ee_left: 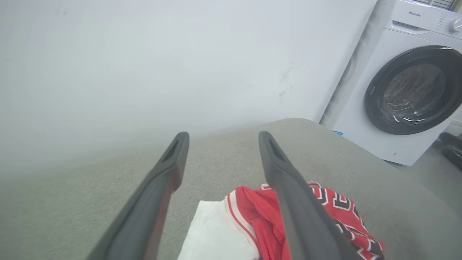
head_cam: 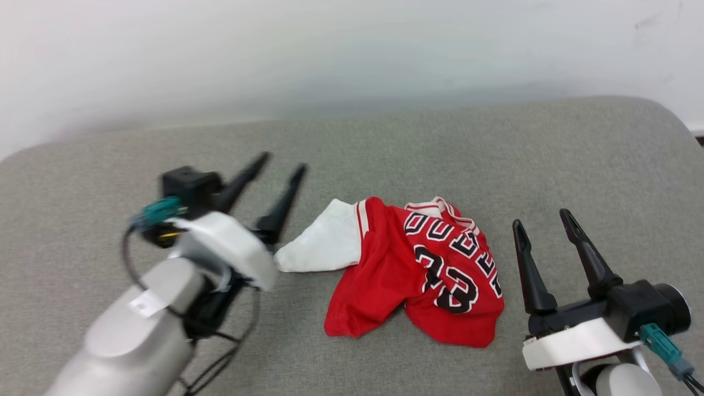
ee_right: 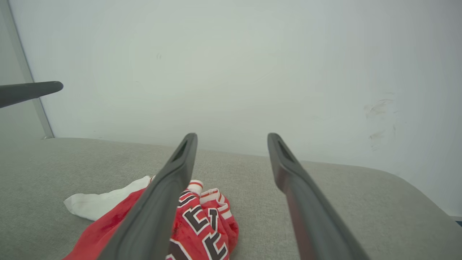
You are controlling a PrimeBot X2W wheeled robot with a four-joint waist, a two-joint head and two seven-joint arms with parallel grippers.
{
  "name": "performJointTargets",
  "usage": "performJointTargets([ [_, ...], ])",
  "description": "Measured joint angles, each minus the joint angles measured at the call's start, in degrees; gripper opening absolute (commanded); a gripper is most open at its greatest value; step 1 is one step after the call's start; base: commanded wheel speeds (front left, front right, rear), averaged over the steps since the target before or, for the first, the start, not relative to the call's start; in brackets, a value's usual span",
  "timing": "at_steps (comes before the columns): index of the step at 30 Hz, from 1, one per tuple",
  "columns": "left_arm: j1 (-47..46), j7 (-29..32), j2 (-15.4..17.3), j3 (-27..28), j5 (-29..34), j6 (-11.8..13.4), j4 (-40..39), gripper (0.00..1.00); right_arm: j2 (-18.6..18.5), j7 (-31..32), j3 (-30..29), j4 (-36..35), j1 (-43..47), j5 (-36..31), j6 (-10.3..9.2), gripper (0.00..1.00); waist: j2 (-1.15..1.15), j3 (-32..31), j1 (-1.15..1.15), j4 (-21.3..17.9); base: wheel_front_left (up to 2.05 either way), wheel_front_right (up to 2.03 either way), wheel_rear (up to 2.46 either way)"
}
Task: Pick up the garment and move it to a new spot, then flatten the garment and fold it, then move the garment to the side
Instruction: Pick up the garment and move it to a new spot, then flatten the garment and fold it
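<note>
Head view: a crumpled red jersey-style garment (head_cam: pixel 418 264) with a white sleeve lies on the grey fabric surface (head_cam: pixel 495 143) between the left gripper (head_cam: pixel 282 161) and the right gripper (head_cam: pixel 541 217), both with fingers spread wide apart. Left wrist view: the garment lies below the parted fingers, with a white washing machine (ee_left: pixel 408 90) beyond. Right wrist view: the garment is partly behind one finger.

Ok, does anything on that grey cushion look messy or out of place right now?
Yes: the small red jersey-style shirt lies crumpled on the grey fabric cushion, its body bunched so the black-and-white 23 is creased, with one white sleeve sticking out toward the open left gripper. The open right gripper holds nothing.
</note>
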Motion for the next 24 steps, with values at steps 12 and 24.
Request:
performJointTargets([
  [12,25.15,-1.08,0.77,22.50,20.42,4.85,-18.39,1.00,0.02,0.00,-1.27,-1.68,2.38,0.01,0.00,1.00,0.00,-1.68,0.01,0.90,0.00,0.00,0.00],
  [24,36.20,-1.08,-9.98,32.52,27.92,-2.02,-19.60,1.00,0.01,0.00,-0.37,-2.42,2.91,0.53,0.00,1.00,0.00,-0.53,0.00,-0.68,0.00,0.00,0.00],
])
